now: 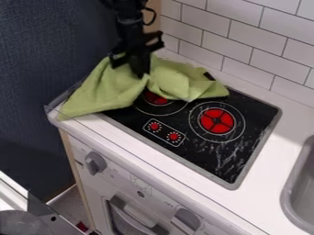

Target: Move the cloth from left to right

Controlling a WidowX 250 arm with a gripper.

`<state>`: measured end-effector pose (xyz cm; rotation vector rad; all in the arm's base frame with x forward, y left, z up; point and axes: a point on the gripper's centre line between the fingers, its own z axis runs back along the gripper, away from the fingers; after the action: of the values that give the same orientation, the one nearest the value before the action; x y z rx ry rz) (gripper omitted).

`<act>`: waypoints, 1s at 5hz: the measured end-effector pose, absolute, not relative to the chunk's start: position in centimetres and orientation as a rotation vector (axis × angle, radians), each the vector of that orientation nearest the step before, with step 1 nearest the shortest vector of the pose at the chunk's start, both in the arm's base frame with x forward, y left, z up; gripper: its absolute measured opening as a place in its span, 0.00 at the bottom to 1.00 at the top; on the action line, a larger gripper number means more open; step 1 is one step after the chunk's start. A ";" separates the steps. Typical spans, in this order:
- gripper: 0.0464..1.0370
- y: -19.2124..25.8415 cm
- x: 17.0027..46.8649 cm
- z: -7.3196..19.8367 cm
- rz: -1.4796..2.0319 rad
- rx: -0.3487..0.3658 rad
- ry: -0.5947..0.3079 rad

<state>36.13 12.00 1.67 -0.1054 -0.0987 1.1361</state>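
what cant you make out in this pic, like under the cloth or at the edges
All in the camera view:
- Burner at the cloth: partly hidden by it.
- Stove top: far left part, covered by the cloth.
- Whether the gripper grips the cloth: dark blur and folds hide it.
- Sink: cut off by the right edge.
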 end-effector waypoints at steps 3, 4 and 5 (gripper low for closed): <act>0.00 -0.3 34.2 4.1 0.983 -0.222 -0.262; 0.00 -4.0 33.7 4.3 0.934 -0.206 -0.286; 0.00 -8.0 32.8 4.3 0.858 -0.181 -0.293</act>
<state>32.83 -7.97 4.27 -0.1815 -0.2934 0.8576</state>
